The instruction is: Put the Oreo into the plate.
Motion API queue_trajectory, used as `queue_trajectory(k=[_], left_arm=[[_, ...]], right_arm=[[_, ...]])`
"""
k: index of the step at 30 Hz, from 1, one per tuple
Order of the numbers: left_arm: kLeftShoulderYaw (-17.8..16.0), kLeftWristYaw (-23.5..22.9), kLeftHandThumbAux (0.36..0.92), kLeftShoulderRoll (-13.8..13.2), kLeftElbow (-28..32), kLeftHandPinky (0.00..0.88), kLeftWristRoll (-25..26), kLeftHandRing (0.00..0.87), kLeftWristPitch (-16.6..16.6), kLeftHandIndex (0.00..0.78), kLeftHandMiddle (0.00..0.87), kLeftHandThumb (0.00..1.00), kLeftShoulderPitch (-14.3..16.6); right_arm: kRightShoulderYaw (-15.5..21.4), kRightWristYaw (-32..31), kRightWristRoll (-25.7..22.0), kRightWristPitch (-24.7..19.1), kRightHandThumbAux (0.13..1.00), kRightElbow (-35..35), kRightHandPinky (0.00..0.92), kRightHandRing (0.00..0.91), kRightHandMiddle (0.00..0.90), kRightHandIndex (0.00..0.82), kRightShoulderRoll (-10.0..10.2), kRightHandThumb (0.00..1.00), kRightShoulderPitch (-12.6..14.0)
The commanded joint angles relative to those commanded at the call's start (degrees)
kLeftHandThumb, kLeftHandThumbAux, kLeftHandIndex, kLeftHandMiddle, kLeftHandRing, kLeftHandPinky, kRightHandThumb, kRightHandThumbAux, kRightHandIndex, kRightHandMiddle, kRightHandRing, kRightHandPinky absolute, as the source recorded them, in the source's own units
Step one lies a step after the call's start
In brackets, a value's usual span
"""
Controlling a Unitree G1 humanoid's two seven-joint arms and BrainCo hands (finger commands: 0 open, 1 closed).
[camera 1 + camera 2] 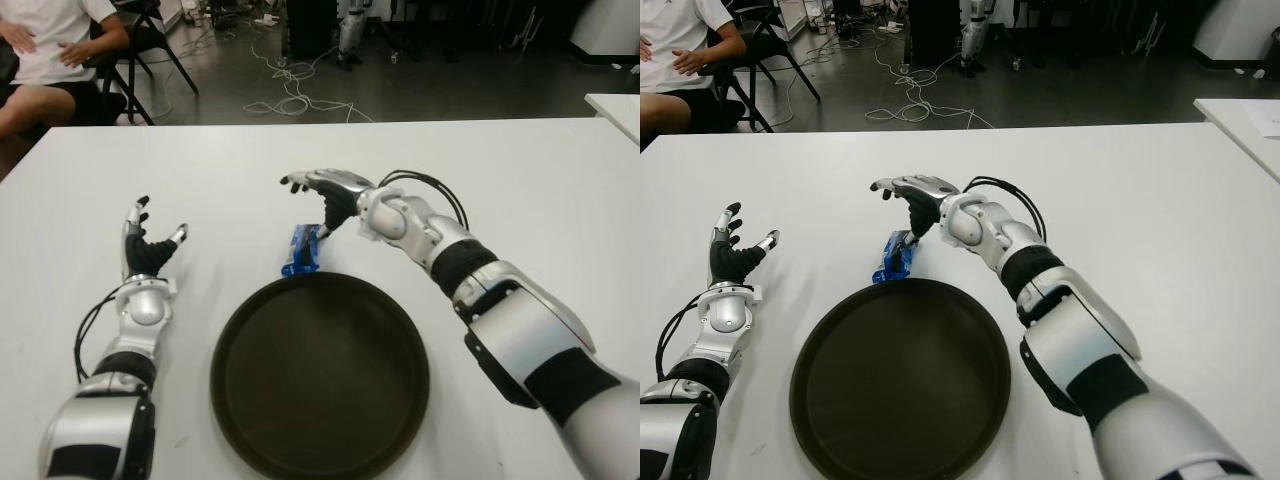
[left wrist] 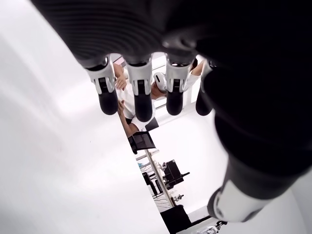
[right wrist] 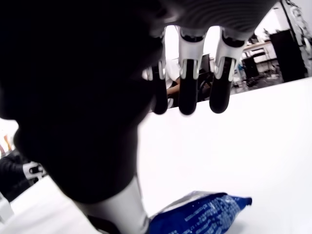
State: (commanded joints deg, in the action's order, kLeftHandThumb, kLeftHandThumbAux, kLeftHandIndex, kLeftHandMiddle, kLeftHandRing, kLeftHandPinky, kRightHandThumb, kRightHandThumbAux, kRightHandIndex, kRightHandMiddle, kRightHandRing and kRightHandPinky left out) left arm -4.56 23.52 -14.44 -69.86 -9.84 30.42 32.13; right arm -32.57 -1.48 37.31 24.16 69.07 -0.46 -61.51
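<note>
Clearly, in the left eye view the Oreo (image 1: 303, 250) pack lies on the tabletop (image 1: 520, 190) just beyond the far rim of the plate (image 1: 320, 372), touching or nearly touching it. The right hand (image 1: 325, 195) hovers over the pack, fingers spread, thumb reaching down toward its far end, nothing pinched yet. The left hand (image 1: 145, 250) shows to the left of the plate, fingers spread, idle.

The right eye view shows bare tabletop beyond the pack and to its sides, so there is free room except on the near side, by the plate, and a seated person (image 1: 680, 50) far off left.

The left wrist view confirms spread, empty fingers (image 2: 141, 95).

The right wrist view shows extended fingers (image 3: 187, 90) above the pack, the thumb beside it. My worry: a shallow pinch could let the slick wrapper slip, or the plate's rim could block the near-side fingers and shove the pack away.
</note>
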Motion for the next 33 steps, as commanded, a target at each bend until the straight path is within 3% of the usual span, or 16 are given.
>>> queue_trajectory(k=[2, 9, 12, 14, 20, 27, 31, 32, 33], left_arm=[[-0.2, -0.1, 0.778, 0.1, 0.1, 0.058, 0.3, 0.069, 0.2, 0.053, 0.084, 0.0, 0.0], [-0.3, 0.0, 0.774, 0.3, 0.3, 0.059, 0.4, 0.074, 0.2, 0.055, 0.088, 0.0, 0.0], [-0.3, 0.3, 0.774, 0.4, 0.4, 0.062, 0.3, 0.083, 0.1, 0.059, 0.098, 0.0, 0.0], [-0.3, 0.4, 0.78, 0.5, 0.3, 0.061, 0.3, 0.081, 0.0, 0.06, 0.099, 0.0, 0.0], [-0.2, 0.5, 0.785, 0.4, 0.3, 0.053, 0.2, 0.073, -0.3, 0.056, 0.093, 0.0, 0.0], [-0.1, 0.4, 0.766, 0.5, 0.3, 0.051, 0.1, 0.069, -0.2, 0.053, 0.088, 0.0, 0.0], [-0.2, 0.3, 0.764, 0.5, 0.3, 0.06, 0.3, 0.078, -0.2, 0.059, 0.097, 0.0, 0.0], [-0.2, 0.3, 0.763, 0.5, 0.3, 0.06, 0.3, 0.077, -0.2, 0.058, 0.094, 0.0, 0.0], [-0.3, 0.3, 0.762, 0.6, 0.3, 0.06, 0.3, 0.076, -0.2, 0.057, 0.094, 0.0, 0.0]], right_arm=[[-0.1, 0.1, 0.0, -0.5, 0.997, 0.3, 0.383, 0.386, 0.373, 0.068, 0.3, 0.094, 0.2], [-0.2, -0.1, 0.3, -0.9, 0.998, 0.7, 0.505, 0.501, 0.409, 0.07, 0.6, 0.117, 0.1], [-0.4, 0.1, 0.6, -0.2, 0.998, 0.8, 0.594, 0.554, 0.477, 0.074, 0.6, 0.171, 0.1], [-0.7, 0.8, 1.0, 0.7, 0.983, 0.9, 0.734, 0.698, 0.641, 0.088, 0.5, 0.275, 0.3], [-2.8, 3.2, 3.2, 2.1, 0.925, 2.0, 0.857, 0.84, 0.804, 0.116, 0.0, 0.438, -0.1], [-3.0, 2.8, 3.2, 2.3, 0.926, 3.1, 0.854, 0.843, 0.811, 0.104, -0.7, 0.408, 0.4], [-3.1, 1.8, 3.0, 2.1, 0.952, 3.4, 0.751, 0.73, 0.714, 0.086, -0.9, 0.354, 0.2], [-3.1, 1.8, 3.0, 2.1, 0.959, 3.4, 0.661, 0.627, 0.619, 0.083, -0.9, 0.346, 0.2], [-3.0, 1.7, 3.0, 2.2, 0.963, 3.5, 0.628, 0.59, 0.584, 0.082, -1.0, 0.337, 0.2]])
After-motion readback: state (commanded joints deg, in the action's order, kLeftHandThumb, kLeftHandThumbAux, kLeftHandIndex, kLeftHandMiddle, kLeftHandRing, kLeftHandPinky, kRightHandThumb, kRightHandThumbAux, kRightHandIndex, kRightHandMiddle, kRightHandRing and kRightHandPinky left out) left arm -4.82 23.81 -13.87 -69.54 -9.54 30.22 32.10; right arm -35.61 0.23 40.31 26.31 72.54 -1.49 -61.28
